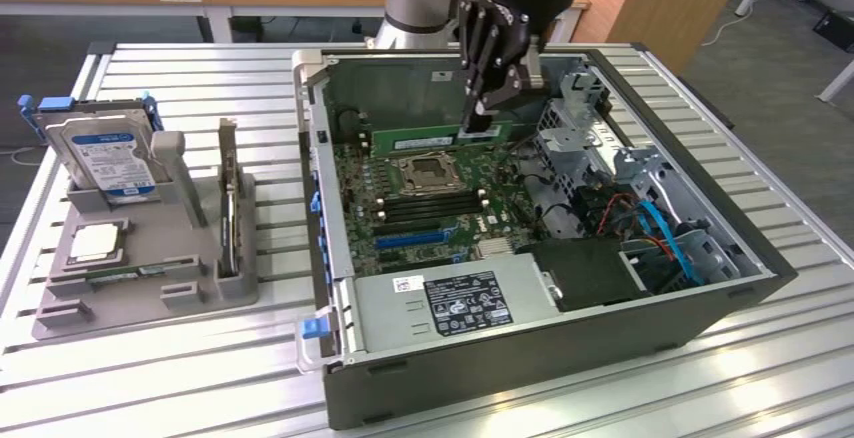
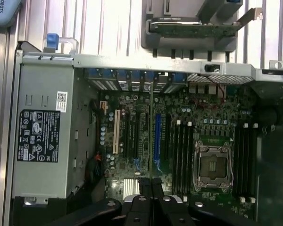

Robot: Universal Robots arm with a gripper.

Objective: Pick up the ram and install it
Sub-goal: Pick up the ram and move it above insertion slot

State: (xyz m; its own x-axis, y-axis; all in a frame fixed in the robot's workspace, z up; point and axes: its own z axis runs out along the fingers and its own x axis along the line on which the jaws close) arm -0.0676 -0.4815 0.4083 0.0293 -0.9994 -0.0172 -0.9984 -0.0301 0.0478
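The ram (image 1: 427,141) is a narrow green stick that hangs level high above the open computer case (image 1: 334,208), over the expansion slots. My gripper (image 1: 481,130) is shut on the end of the stick toward the exterior view's right. In the wrist view the ram (image 2: 152,127) shows edge-on as a thin line running out from between my black fingers (image 2: 140,186), across the motherboard's slots. Black memory slots (image 2: 181,150) lie beside the socket (image 2: 212,165). The stick touches no slot.
A grey holder (image 1: 147,288) on the slatted table at the exterior view's left carries a hard drive (image 1: 107,153), a square processor chip (image 1: 96,243) and an upright expansion card (image 1: 230,198). In the case, a power supply (image 1: 454,303) and a metal drive cage (image 1: 587,128) flank the board.
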